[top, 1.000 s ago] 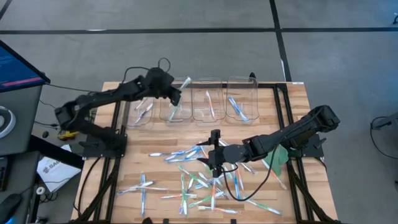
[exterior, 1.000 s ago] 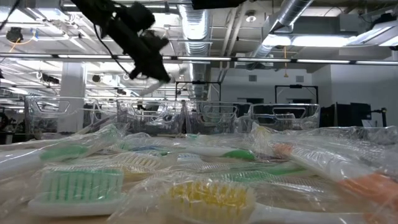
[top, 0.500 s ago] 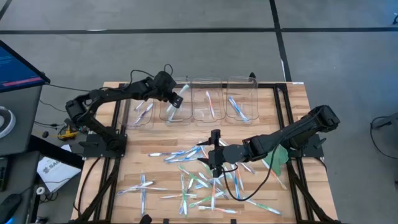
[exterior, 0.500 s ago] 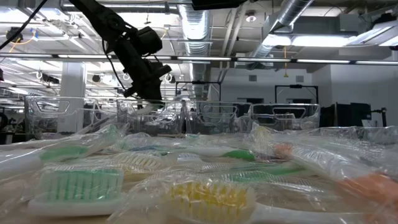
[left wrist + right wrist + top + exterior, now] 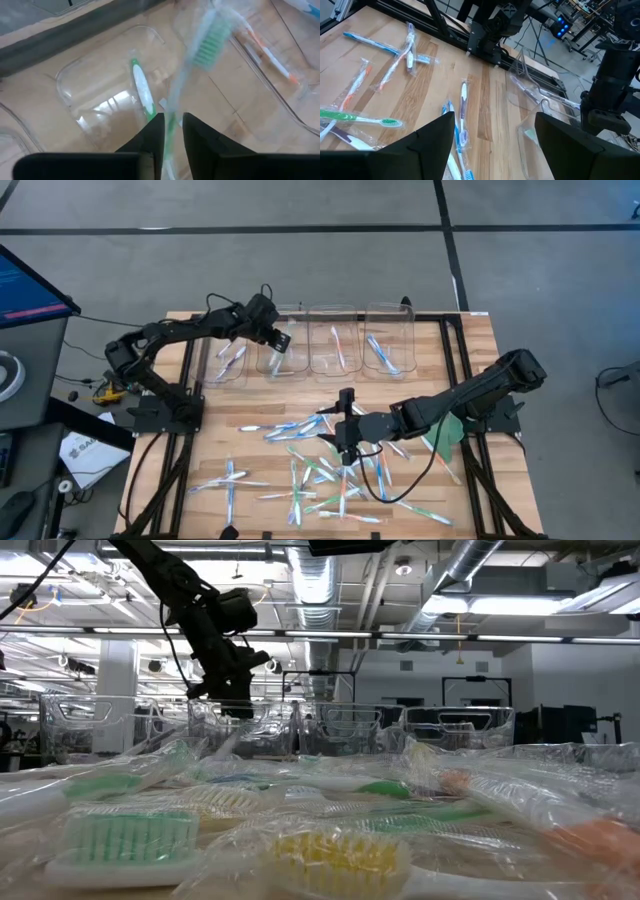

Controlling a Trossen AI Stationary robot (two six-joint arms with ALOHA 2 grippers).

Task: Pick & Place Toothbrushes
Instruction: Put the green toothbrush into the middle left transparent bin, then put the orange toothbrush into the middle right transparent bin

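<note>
Many wrapped toothbrushes (image 5: 320,465) lie loose on the wooden table's near half. Four clear bins (image 5: 335,340) stand in a row along the far edge, each with toothbrushes inside. My left gripper (image 5: 279,339) (image 5: 222,698) hangs tipped down over the second bin from the left (image 5: 90,85). Its fingers (image 5: 173,130) stand a little apart, and the handle of a green-bristled toothbrush (image 5: 202,47) runs between them, blurred. A green toothbrush (image 5: 142,95) lies on that bin's floor. My right gripper (image 5: 345,442) (image 5: 495,150) hovers open over the pile with nothing between its fingers. My left gripper has the green-bristled toothbrush's handle (image 5: 170,120) between its two fingers, which come from above, slanting down, and lie across it. The handle looks narrower than the gap, so I cannot tell whether the fingers touch it. The handle end points down into the bin.
A flat green leaf-shaped piece (image 5: 447,430) lies at the table's right under the right arm. A black frame (image 5: 440,320) runs around the tabletop. An orange toothbrush (image 5: 270,50) lies in the bin beside the left gripper's. A monitor (image 5: 30,285) stands off the left edge.
My left gripper has come down toward the second bin from the left and tipped more steeply downward. The green-bristled toothbrush went with it, from sticking out above the bins to pointing down into the bin. My right arm kept still.
</note>
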